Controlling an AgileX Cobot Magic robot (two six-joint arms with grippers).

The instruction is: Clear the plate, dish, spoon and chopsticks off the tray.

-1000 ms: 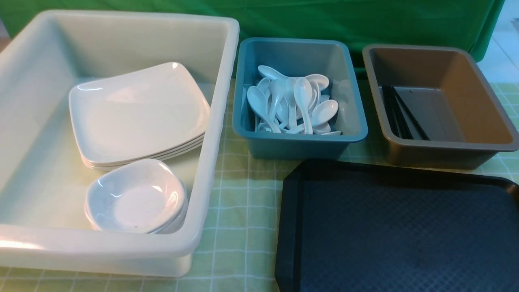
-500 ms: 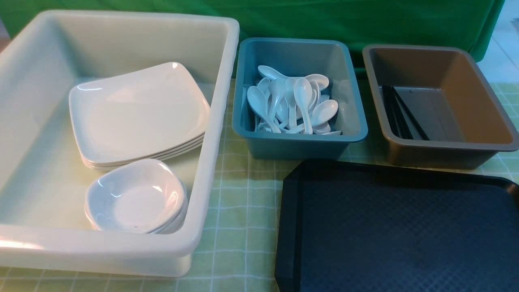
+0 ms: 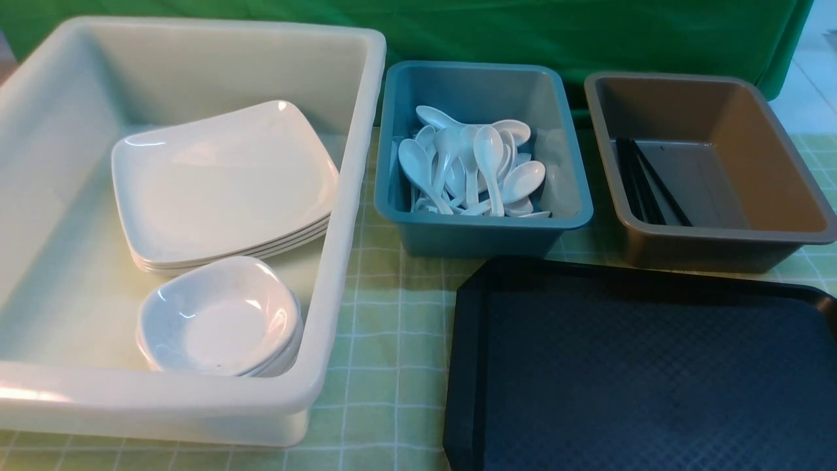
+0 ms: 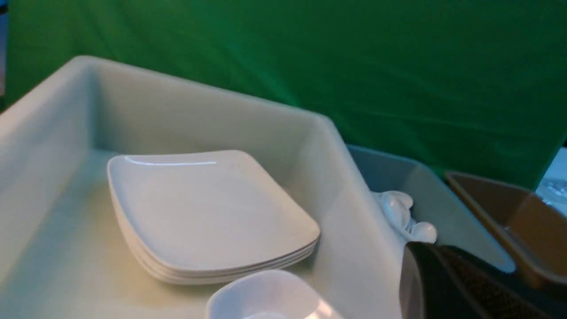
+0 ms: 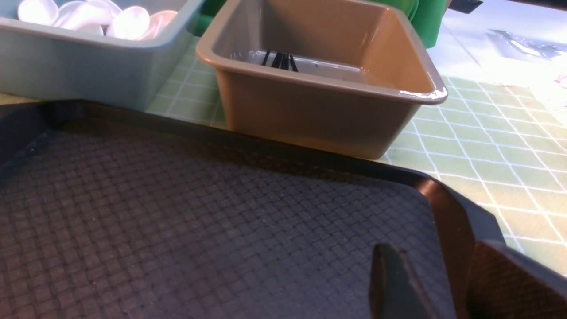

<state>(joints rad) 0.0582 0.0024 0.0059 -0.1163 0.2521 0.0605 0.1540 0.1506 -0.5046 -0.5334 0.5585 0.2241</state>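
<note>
Left side: I have the big tub (image 3: 340, 216), holding a stack of plates (image 3: 222, 186) toward its far part and a stack of small dishes (image 3: 219, 317) in front of them.
Middle, far: a smaller tub (image 3: 484, 226) just right of the big one, with the spoons (image 3: 471, 167) heaped inside.
Right, far: a third tub (image 3: 713, 245), with the chopsticks (image 3: 644, 183) lying along its left side.
Right, near: the tray (image 3: 628, 366), in front of both smaller tubs.
Underneath: the tablecloth (image 3: 392, 366) carries everything.

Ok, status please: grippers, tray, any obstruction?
Left gripper shut, right gripper open, both empty. Large black textured plastic tray bare where visible. Nothing in the way.
</note>
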